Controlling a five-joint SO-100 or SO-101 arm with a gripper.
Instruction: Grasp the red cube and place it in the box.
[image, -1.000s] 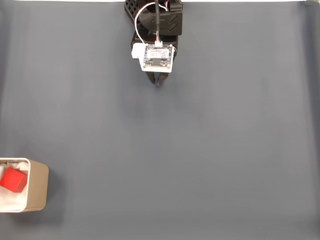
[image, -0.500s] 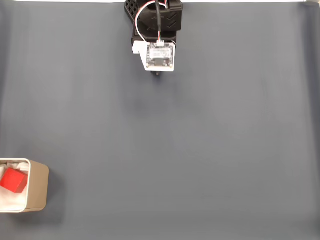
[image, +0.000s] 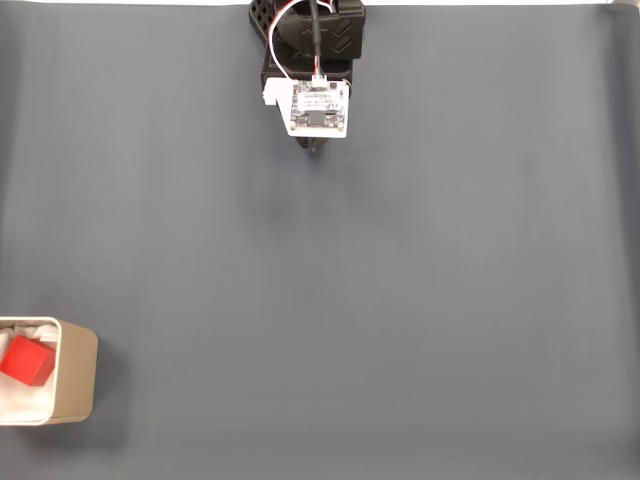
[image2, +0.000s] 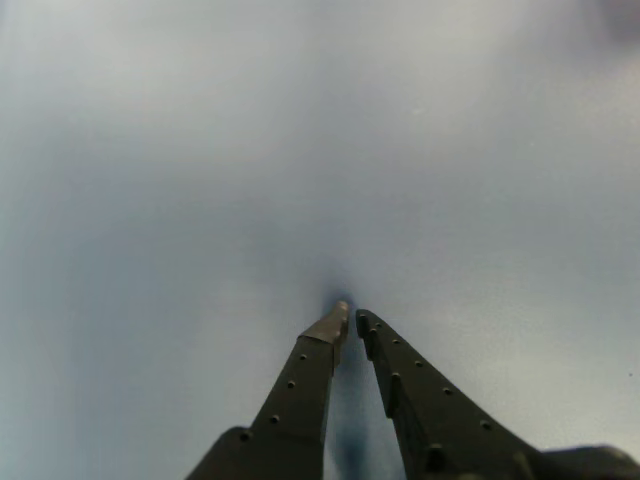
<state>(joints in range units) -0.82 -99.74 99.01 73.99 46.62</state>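
**Cube in box; arm folded at far edge of mat**

The red cube (image: 27, 361) lies inside the box (image: 78, 372) at the lower left corner of the fixed view. The box is a tan, round-cornered, open-top container with a white lining; its left part is cut off by the picture edge. The cube sits on the lining across the visible interior, its right corner up by the right wall. Nothing touches the cube from above.

The arm (image: 318, 35) stands at the top centre of the fixed view, at the far edge of the grey mat (image: 400, 300). It is black, with red and white wires looping over its upper body. A white circuit board (image: 320, 108) faces the camera on the wrist and covers most of what is below it. Only a dark tip of the gripper (image: 317, 147) shows just under the board. The arm and the box are well apart, with bare mat between them.

In the other view, the gripper (image2: 349, 318) enters from the bottom edge. Its two dark fingers (image2: 300, 390), dotted with small holes, run upward and converge. The jaws are closed: the tips meet, or very nearly meet, with nothing held between them. A narrow wedge of mat shows between the fingers lower down. The tips are just above or on the mat, with a small dark shadow at that spot; contact cannot be confirmed. The mat beyond is blurred.
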